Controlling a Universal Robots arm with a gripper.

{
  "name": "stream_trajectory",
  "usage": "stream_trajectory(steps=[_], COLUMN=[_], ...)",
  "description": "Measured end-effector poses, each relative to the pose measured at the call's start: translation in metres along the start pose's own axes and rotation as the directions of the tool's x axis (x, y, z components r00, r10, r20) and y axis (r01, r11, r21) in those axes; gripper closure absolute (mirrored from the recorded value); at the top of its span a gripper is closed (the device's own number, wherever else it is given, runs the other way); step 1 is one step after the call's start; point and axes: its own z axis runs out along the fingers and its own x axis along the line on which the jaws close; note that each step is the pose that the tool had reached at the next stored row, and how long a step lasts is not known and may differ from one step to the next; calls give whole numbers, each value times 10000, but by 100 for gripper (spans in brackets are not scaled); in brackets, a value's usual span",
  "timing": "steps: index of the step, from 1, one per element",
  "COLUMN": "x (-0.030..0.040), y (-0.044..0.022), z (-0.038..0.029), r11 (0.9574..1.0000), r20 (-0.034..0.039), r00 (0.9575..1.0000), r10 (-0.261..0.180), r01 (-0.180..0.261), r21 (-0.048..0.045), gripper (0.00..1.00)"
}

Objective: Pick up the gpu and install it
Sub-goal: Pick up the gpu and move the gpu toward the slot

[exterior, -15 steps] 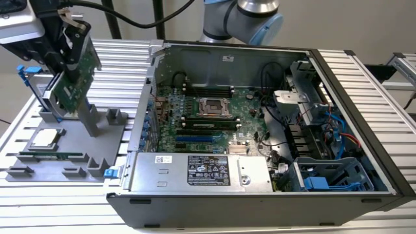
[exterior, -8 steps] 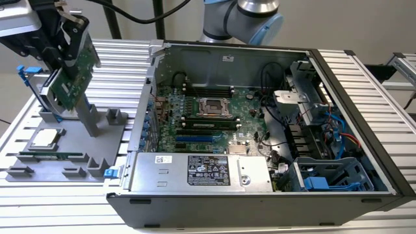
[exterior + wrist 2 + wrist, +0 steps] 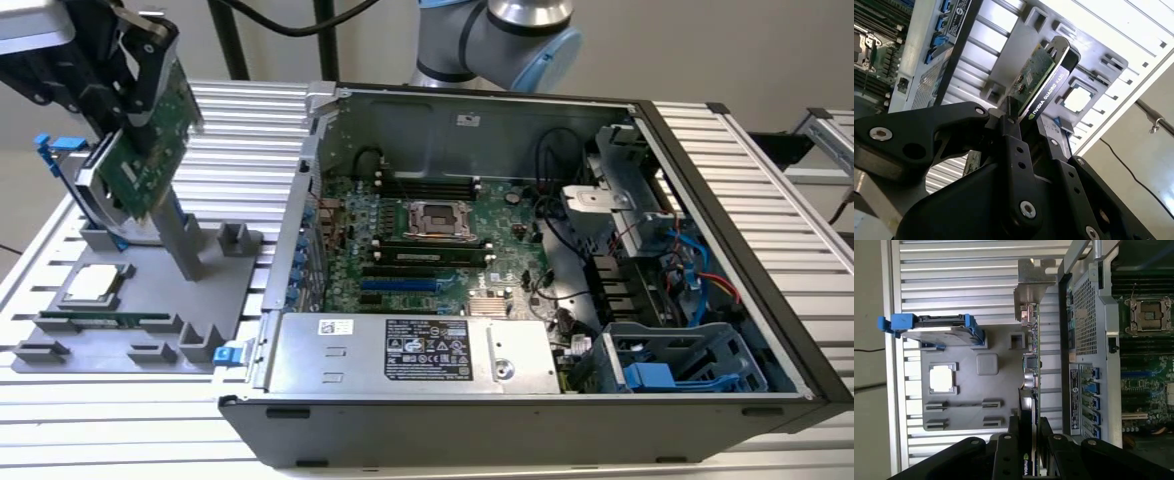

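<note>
- Gripper (image 3: 1027, 119) pinches the gpu (image 3: 1040, 70) between its black fingers (image 3: 1010, 131), one on the cooler face and one on the green board face, as both wrist views show.
- Held at a tilt, the gpu (image 3: 144, 150) hangs at the exterior view's left, over the grey parts tray (image 3: 200, 305) and outside the computer case (image 3: 747, 250).
- Its silver bracket (image 3: 1031, 287) is at the end away from the fingers.
- On the tray lie a processor (image 3: 91, 285) and a memory stick (image 3: 107, 321); a hard drive in a blue frame (image 3: 936, 330) sits at the tray's edge.
- Judged from this, the pick-up is done and the carry to the case is the step in hand.
- Installing calls for squaring the card's edge to a motherboard (image 3: 441, 240) expansion slot (image 3: 400, 284), with the bracket toward the case's rear wall.
</note>
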Motion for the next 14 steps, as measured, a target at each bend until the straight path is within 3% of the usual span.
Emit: stream_trajectory(steps=[14], x=[-4], y=[7], z=[-110], r11=[10000], r20=[1], r00=[10000], r10=[-2], r01=[2], r21=[12], gripper=[100])
